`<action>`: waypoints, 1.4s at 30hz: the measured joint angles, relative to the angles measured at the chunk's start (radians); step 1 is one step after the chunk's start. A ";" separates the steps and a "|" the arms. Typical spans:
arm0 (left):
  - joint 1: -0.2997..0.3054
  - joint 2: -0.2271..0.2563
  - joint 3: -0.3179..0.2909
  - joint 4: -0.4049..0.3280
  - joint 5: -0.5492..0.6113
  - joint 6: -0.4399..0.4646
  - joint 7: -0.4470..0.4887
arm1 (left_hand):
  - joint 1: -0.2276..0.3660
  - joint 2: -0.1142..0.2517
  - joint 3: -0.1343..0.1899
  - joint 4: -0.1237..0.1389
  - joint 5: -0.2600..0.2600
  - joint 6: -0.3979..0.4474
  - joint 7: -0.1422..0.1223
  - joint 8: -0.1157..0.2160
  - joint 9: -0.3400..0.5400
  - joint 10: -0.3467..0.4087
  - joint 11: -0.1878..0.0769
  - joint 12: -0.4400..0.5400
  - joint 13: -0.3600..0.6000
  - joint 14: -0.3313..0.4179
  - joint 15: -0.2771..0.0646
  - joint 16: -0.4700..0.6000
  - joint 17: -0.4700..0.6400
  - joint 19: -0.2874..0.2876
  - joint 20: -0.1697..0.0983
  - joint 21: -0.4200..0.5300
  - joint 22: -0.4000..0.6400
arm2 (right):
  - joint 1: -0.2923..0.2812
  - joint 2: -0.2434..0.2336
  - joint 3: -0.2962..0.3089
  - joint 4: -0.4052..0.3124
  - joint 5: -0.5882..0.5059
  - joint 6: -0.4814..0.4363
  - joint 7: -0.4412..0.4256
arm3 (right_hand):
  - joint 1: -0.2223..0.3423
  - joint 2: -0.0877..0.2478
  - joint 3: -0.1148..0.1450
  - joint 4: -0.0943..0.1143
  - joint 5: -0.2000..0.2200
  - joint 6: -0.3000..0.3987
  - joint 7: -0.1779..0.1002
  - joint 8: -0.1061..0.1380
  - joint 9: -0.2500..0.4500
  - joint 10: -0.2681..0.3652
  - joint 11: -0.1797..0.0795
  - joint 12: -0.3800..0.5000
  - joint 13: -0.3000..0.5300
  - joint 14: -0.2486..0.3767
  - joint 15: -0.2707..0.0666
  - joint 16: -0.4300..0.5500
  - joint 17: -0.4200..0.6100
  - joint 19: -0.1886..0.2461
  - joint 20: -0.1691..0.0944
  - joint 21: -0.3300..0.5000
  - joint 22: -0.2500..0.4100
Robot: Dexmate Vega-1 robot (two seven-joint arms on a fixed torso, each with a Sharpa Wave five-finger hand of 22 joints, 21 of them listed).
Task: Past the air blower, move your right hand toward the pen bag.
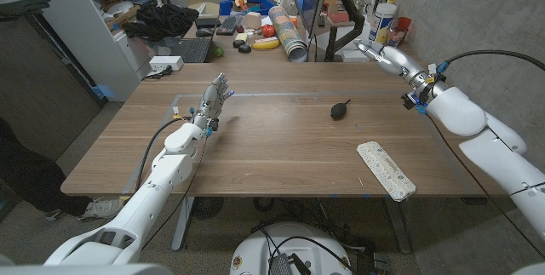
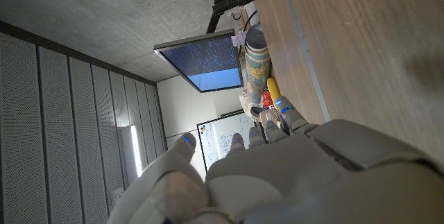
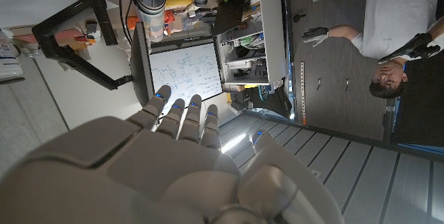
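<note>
Both hands up and holding nothing, pen bag way down at the front right of the counter (image 1: 281, 151).

Left to right: left hand (image 1: 213, 103) over the far-left part of the wood, fingers apart, nothing in it. Plenty of bare board around the middle. Small black air blower (image 1: 340, 110) sitting alone right of centre, well apart from everything. White pen bag (image 1: 386, 170) lying slantwise near the front edge, one end just about at the lip. Right hand (image 1: 387, 56) hovering beyond the far-right corner, fingers stretched out and spread, empty. Back-edge clutter too small to sort out. Right forearm cut off by the frame. In the right wrist view, a person (image 3: 399, 37) off behind, partly cropped.
</note>
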State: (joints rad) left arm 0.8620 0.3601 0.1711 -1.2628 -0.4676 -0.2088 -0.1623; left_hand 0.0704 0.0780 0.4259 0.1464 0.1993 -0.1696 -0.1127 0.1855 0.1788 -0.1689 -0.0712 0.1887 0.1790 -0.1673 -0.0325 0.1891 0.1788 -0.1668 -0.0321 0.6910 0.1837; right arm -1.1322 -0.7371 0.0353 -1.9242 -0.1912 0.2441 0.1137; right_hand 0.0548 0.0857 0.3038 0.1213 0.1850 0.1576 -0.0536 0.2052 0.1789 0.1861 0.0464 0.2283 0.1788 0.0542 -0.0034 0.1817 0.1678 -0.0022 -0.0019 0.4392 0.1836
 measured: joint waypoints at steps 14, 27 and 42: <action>-0.011 0.000 0.001 0.017 0.002 0.000 -0.008 | 0.000 0.000 0.000 0.000 0.000 0.000 0.000 0.000 0.000 0.000 0.000 0.000 0.000 0.000 0.000 0.000 0.000 0.000 0.000 0.000 0.000 | -0.059 -0.002 0.070 -0.070 -0.059 -0.016 0.022 | 0.000 0.000 0.000 0.000 0.000 0.021 0.000 0.000 0.000 0.018 -0.004 0.000 0.000 0.009 -0.002 0.000 0.000 0.009 0.002 -0.007 -0.002; -0.022 -0.007 0.001 0.035 -0.003 -0.011 -0.015 | 0.000 0.000 0.000 0.000 0.000 0.000 0.000 0.000 0.000 0.000 0.000 0.000 0.000 0.000 0.000 0.000 0.000 0.000 0.000 0.000 0.000 | -0.108 0.010 0.130 -0.139 -0.102 -0.036 0.063 | 0.009 0.001 0.002 -0.008 0.000 0.029 0.000 0.000 0.000 0.030 -0.005 0.000 0.000 0.019 -0.002 0.000 0.000 0.016 -0.005 -0.010 -0.002; -0.034 -0.016 -0.003 0.060 -0.011 -0.027 -0.027 | 0.000 0.000 0.000 0.000 0.000 0.000 0.000 0.000 0.000 0.000 0.000 0.000 0.000 0.000 0.000 0.000 0.000 0.000 0.000 -0.007 0.000 | -0.167 0.040 0.197 -0.224 -0.149 -0.064 0.114 | 0.023 0.001 0.004 -0.018 0.000 0.035 0.000 0.000 0.000 0.030 -0.005 0.000 0.000 0.023 -0.006 0.000 0.000 0.021 0.000 -0.014 -0.002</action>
State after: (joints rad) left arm 0.8284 0.3444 0.1684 -1.2027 -0.4782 -0.2356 -0.1891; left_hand 0.0705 0.0780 0.4260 0.1464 0.1993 -0.1696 -0.1127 0.1855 0.1788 -0.1689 -0.0712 0.1887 0.1790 -0.1673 -0.0325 0.1891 0.1788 -0.1668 -0.0321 0.6841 0.1837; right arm -1.2993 -0.6976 0.2321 -2.1486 -0.3402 0.1802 0.2273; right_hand 0.0774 0.0869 0.3081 0.1032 0.1850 0.1931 -0.0535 0.2051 0.1789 0.2163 0.0411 0.2283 0.1788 0.0771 -0.0091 0.1818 0.1678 0.0189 -0.0016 0.4251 0.1815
